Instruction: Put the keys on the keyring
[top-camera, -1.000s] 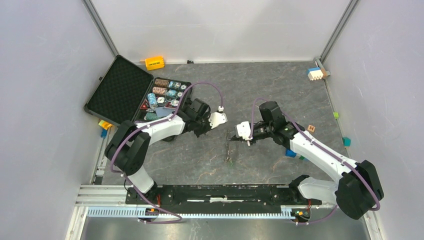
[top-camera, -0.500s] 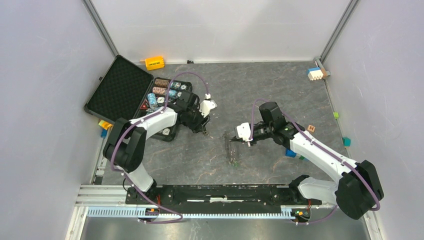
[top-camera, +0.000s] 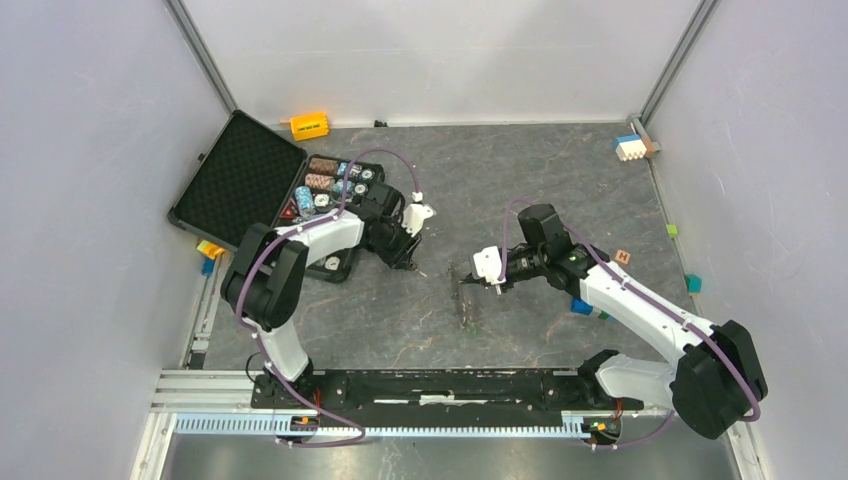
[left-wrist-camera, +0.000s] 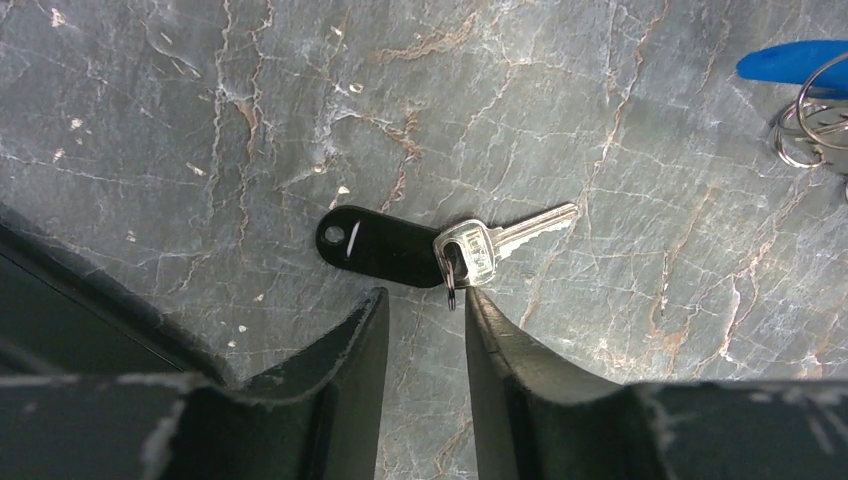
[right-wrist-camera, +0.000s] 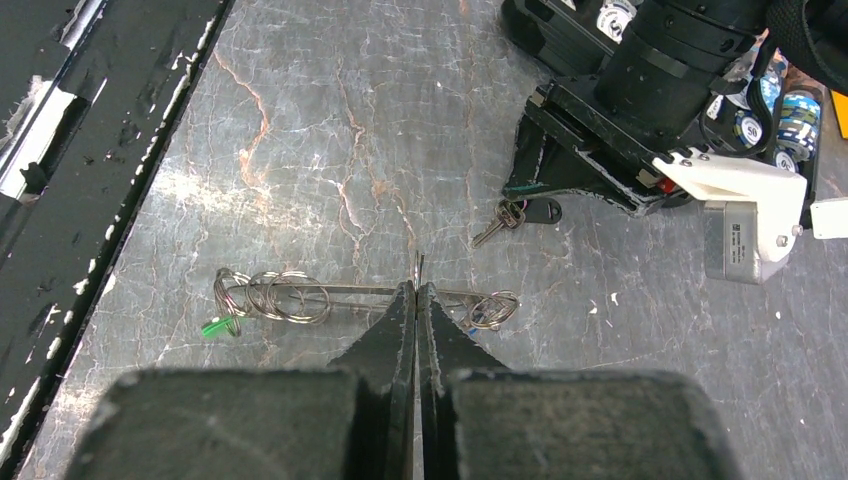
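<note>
Left gripper (left-wrist-camera: 424, 297) is hovering low over the table (left-wrist-camera: 200, 120), fingers spread a little, holding nothing. The key (left-wrist-camera: 485, 243) with the black tag (left-wrist-camera: 375, 245) is lying flat just beyond the fingertips. Its long axis is running crosswise to my finger gap, blade pointing right toward the keyring (right-wrist-camera: 350, 289). Right gripper (right-wrist-camera: 415, 288) is hovering pressed together above the keyring's wire, right of the key and nearer, well apart from it. I am judging the left arm the closer one for the pickup.
</note>
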